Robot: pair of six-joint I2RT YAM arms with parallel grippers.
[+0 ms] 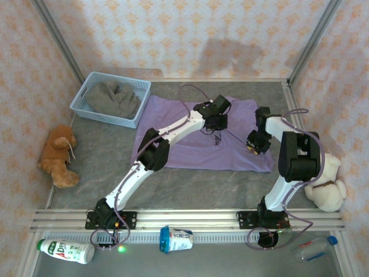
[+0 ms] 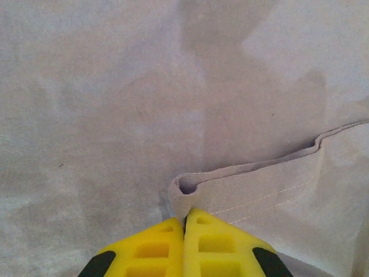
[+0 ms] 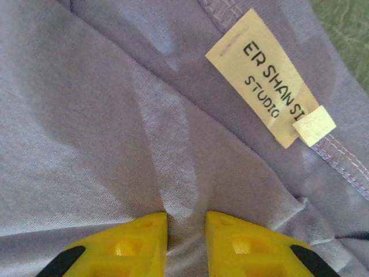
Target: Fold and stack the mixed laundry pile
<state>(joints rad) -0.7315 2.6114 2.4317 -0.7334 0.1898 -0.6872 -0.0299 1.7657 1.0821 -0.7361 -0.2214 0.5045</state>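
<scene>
Left jaws pinch a T-shirt (image 2: 115, 115) hem, seemingly; right wrist shows its label (image 3: 262, 75).

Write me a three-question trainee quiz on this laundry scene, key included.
1. True or false: the grey top lies in the blue basket.
2. What is the left tool pinching? A: the purple T-shirt. B: the grey top. C: the blue basket.
3. Fill in: the label beyond the right tool reads ER SHAN SI ____.

Key: 1 true; 2 A; 3 STUDIO.
</scene>
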